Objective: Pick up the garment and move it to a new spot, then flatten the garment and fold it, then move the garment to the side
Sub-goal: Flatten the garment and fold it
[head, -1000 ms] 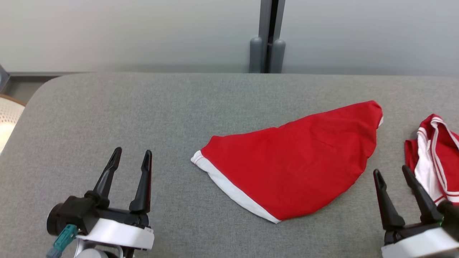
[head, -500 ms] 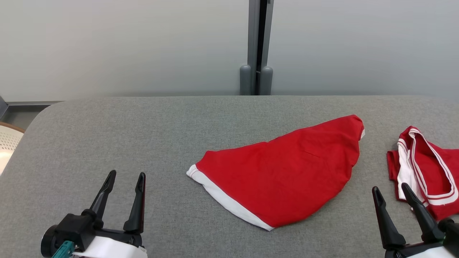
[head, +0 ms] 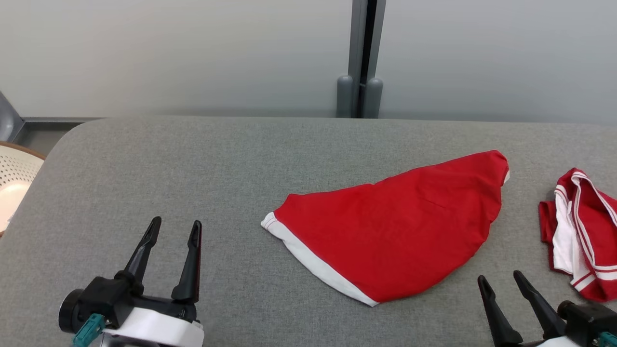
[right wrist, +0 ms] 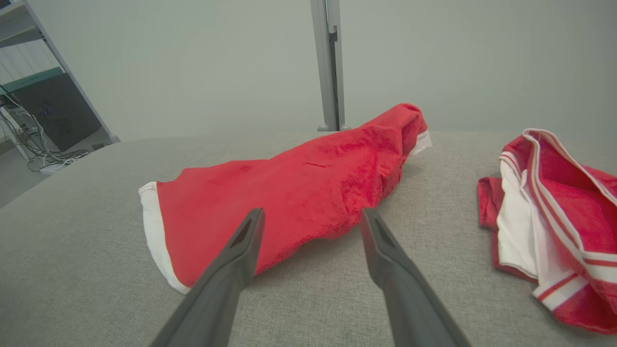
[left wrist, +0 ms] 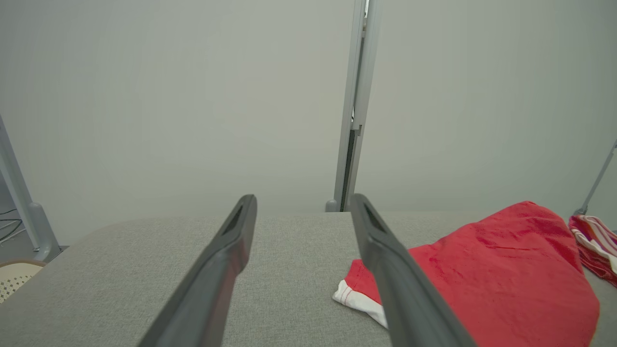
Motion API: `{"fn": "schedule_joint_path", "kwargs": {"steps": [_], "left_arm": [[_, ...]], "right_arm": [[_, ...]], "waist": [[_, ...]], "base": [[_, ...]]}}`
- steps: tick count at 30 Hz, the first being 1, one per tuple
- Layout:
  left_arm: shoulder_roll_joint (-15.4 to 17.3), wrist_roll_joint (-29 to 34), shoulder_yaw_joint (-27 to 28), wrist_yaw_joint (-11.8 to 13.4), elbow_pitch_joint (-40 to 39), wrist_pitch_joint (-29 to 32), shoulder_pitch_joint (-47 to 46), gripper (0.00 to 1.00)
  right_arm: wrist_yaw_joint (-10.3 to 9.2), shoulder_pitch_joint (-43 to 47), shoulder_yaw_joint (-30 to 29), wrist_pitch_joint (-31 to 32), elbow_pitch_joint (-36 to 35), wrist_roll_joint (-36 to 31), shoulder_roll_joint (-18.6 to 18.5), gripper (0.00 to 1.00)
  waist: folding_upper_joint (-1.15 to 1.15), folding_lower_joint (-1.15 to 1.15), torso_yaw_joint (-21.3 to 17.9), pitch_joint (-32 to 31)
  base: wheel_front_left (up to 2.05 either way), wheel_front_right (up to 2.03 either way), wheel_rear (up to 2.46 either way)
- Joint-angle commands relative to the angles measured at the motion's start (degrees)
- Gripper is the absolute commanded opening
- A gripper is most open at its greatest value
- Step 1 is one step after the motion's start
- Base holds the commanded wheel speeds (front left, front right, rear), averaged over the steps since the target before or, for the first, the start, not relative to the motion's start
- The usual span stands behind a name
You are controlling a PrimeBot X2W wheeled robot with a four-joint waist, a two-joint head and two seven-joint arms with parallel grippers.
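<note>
- Grey fabric-covered table (head: 144,168) spans the head view, with a pale wall (head: 193,48) and a grey post (head: 360,58) behind it. A perforated basket (head: 14,178) sits off its left end.
- Red garment (head: 400,231) lies right of centre on the table, spread into a rough wedge. Its white hem band (head: 313,255) runs along the near-left edge, and the far tip points right. Wrinkles are low; it looks doubled over rather than fully open.
- Second garment (head: 583,231), red with white trim, lies crumpled near the table's right end, apart from the first.
- Left gripper (head: 176,221): fingers spread wide, nothing between them, over bare table well left of the hem.
- Right gripper (head: 499,276): fingers likewise wide and empty, near the table's front edge, between the two garments.
- Judged step: the opening pick-up, since no cloth is grasped yet. Which piece is meant cannot be settled; the central one is assumed.
- To do it well: send the left gripper to the hem corner and the right to the rounded near edge below the far tip, so the cloth lifts level without bunching.
- Pinch low at the cloth's edge; the soft table cover could get caught with it.
- Risk: the right gripper's path passes near the second garment, so it should keep clear to avoid dragging it.
</note>
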Motion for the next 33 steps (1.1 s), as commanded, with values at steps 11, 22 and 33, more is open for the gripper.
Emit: {"fn": "schedule_joint_path", "kwargs": {"steps": [11,22,33], "left_arm": [[-1.47,1.01,-0.74,-0.11,-0.32,-1.1,-6.25,1.0],[-2.07,1.1,0.19,-0.29,0.04,-1.71,-6.83,1.0],[-2.58,1.58,0.41,-0.33,-0.84,-1.79,-6.61,1.0]], "right_arm": [[-0.02,-11.75,7.48,-3.02,17.39,6.96,0.0,1.0],[-0.02,-12.59,8.14,-8.62,15.88,9.27,-3.33,0.0],[-0.02,-10.74,-0.97,-1.06,2.32,3.23,-6.15,0.0]], "waist": [[0.0,0.0,4.9,8.81],[0.0,0.0,4.3,8.84],[0.0,0.0,4.13,8.88]], "base": [[0.0,0.0,0.0],[0.0,0.0,0.0],[0.0,0.0,0.0]]}}
